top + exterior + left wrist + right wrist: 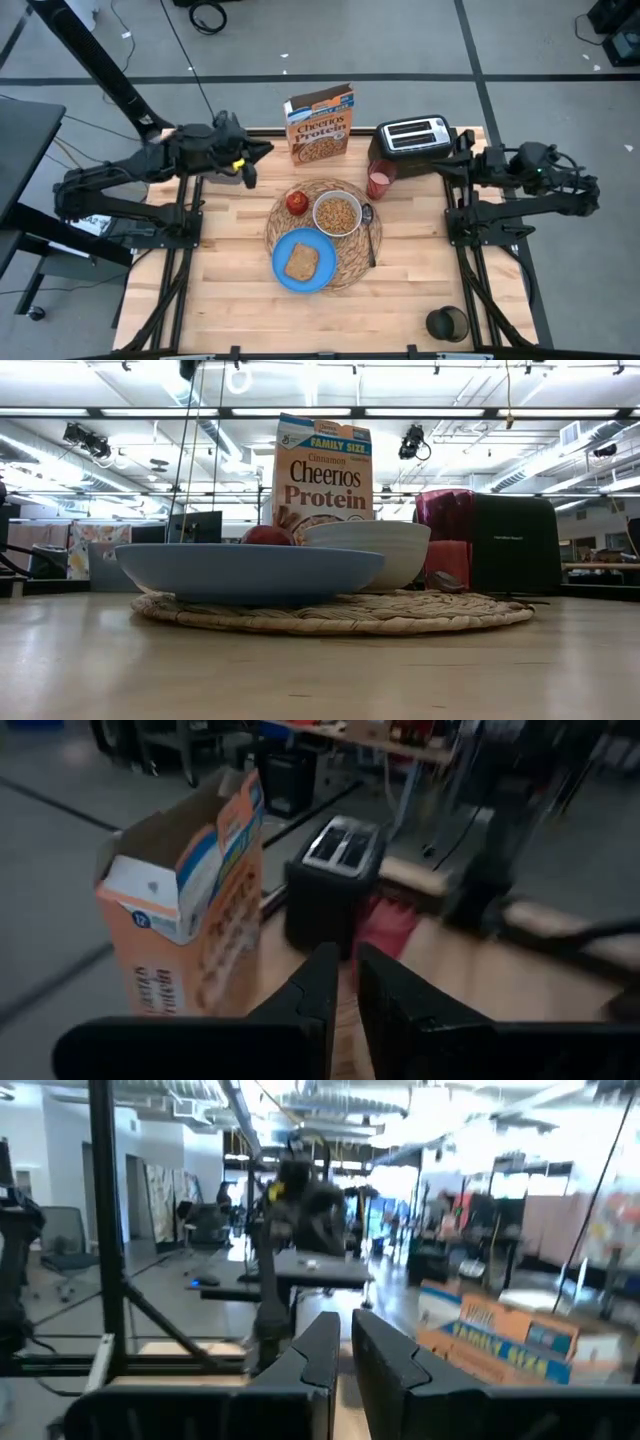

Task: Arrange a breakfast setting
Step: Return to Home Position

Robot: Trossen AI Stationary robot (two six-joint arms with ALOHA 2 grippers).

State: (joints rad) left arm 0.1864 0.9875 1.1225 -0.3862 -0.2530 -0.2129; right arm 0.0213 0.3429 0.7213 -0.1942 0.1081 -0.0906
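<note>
Step in hand: judged to be the retreat of both arms to rest; the setting looks complete.
Left tool (345,956): fingers pressed nearly together, pinching nothing; raised over the light wooden counter (230,262).
Right tool (346,1320): fingers pressed nearly together, empty; raised just beside the black toaster (412,139).
Setting: the large round woven straw placemat (352,266) lies between and below the two tools. It carries the blue plate (282,250) with the toast slice (301,262), the small white bowl (317,213), the red apple (297,202) and the dark spoon (370,236).
Cup: the translucent pink cup (381,181) stands at the placemat's edge, nearest the right tool.
Method: raise each tool first, then draw it outward, away from the setting, never across it.
Obstacle, left tool: the tall orange Cheerios box (320,124) stands just ahead; a forward sweep could tip it.
Obstacle, right tool: the toaster, then the cup beyond it; a knock could spill it.
Other: a dark round container (447,323) sits well apart from both tools.
</note>
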